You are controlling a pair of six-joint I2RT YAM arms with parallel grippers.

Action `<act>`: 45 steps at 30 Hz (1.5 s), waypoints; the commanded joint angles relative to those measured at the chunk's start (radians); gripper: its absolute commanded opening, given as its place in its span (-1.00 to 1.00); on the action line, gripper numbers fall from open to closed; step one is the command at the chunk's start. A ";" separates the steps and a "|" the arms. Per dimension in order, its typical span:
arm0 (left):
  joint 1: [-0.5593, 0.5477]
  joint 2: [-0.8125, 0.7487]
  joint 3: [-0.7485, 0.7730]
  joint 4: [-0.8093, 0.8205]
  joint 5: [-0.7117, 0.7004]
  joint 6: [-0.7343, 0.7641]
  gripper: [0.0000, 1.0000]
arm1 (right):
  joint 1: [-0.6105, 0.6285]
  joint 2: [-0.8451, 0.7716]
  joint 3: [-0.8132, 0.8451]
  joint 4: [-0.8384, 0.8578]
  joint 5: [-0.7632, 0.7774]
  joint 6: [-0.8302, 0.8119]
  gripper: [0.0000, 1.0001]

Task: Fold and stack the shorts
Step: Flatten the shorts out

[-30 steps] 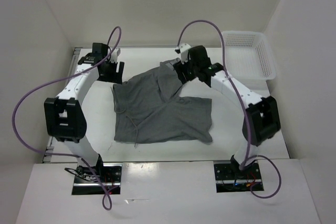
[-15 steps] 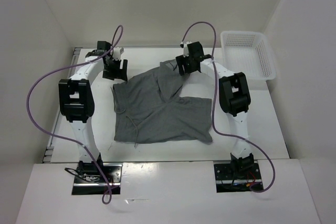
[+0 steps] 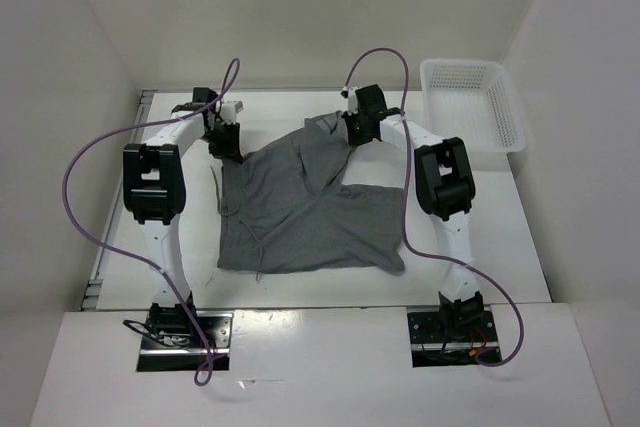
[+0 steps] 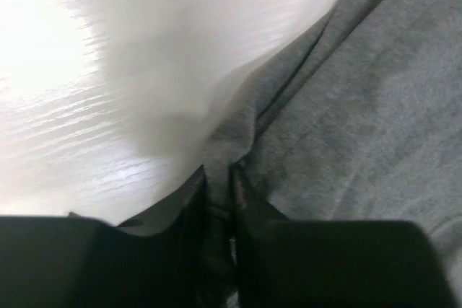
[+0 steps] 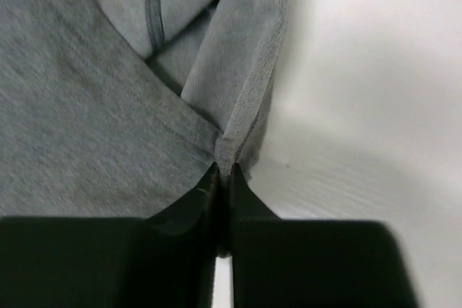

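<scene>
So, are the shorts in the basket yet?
No, the shorts lie spread on the table, apart from the basket at the far right corner.

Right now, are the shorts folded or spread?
Mostly spread: the shorts lie open on the table, both legs splayed, no neat fold.

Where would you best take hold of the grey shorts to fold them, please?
Grip the shorts at their two far corners, coming down from above at the far edge: the cloth lies flat there, and each corner bunches into a thin ridge a claw can pinch. The left claw and right claw are each closed on such a ridge now.
</scene>
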 commanded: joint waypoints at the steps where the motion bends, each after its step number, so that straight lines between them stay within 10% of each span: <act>1: 0.001 0.019 0.035 -0.019 0.045 0.006 -0.52 | -0.015 -0.085 -0.031 0.002 0.006 -0.008 -0.99; 5: 0.001 0.010 0.044 -0.019 0.035 0.006 -1.00 | -0.024 -0.167 -0.074 -0.009 0.016 -0.032 -0.99; 16: -0.008 -0.007 0.113 0.041 -0.098 0.006 -1.00 | -0.066 -0.581 -0.494 -0.093 -0.013 -0.129 -0.94; 22: -0.062 0.003 0.122 0.041 -0.087 0.006 -1.00 | -0.066 -0.667 -0.655 -0.122 -0.039 -0.149 0.49; 45: -0.143 -0.020 0.065 -0.010 -0.096 0.006 -0.81 | 0.026 -0.052 0.047 0.002 -0.100 0.129 0.11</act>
